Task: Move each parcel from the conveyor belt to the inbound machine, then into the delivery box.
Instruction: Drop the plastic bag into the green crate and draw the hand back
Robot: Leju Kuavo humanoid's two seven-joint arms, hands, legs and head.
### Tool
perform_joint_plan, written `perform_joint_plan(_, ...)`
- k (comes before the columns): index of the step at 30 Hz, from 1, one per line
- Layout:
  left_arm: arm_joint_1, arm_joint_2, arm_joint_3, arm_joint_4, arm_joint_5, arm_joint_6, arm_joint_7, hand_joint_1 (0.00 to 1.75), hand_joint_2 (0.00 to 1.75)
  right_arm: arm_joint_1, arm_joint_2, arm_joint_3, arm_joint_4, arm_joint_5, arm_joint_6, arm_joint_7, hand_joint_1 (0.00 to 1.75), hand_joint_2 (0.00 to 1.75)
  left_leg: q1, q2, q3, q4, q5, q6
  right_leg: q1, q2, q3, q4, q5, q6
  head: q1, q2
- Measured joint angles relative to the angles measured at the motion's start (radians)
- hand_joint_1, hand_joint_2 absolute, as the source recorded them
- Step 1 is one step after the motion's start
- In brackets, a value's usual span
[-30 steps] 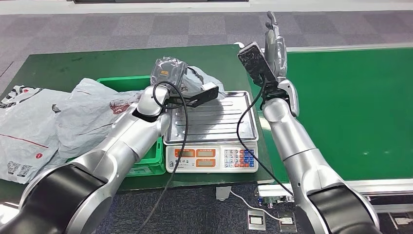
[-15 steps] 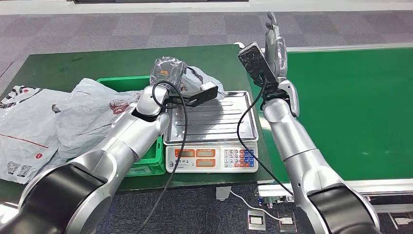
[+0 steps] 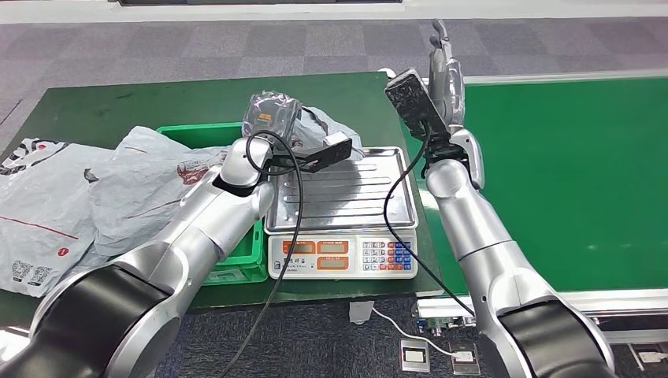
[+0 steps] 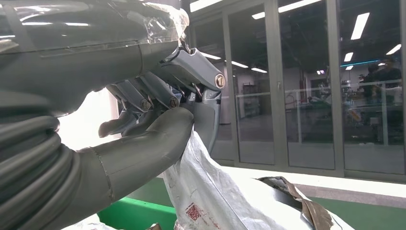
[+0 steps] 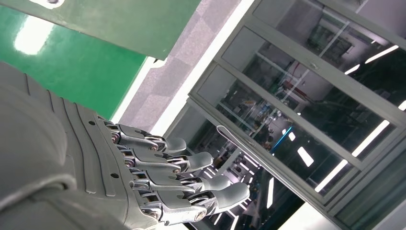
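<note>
Nothing has shifted over the last second: the left hand (image 3: 272,118) still holds the grey parcel (image 3: 315,126) raised at the scale's (image 3: 343,228) far left corner, fingers (image 4: 143,96) pinching the plastic film, so weighing looks done and the drop into the green box (image 3: 189,134) seems next. The right hand (image 3: 443,75) stays upright over the belt's (image 3: 567,173) left edge, fingers (image 5: 191,184) straight and empty. Loose grey bags (image 3: 47,197) crowd the box and may block the drop.

No lettering can be read: the scale (image 3: 342,256) shows orange display windows and coloured keys, the grey parcels (image 3: 47,206) carry red marks and black code patches, and the held parcel (image 4: 215,199) bears a red printed mark, all too small.
</note>
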Motion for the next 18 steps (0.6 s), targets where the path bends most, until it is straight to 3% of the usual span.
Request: perform_joint_plan(18, -0.003, 0.001, 0.0, 0.0, 0.0, 0.0, 0.0, 1.75, 1.75, 0.0, -0.001, 0.006, 0.0, 0.0, 0.0, 0.0, 0.0, 0.0, 0.0, 0.0, 0.0, 0.0, 0.0, 0.0, 0.0, 0.0, 0.0, 0.0, 0.0, 0.0, 0.0, 0.0)
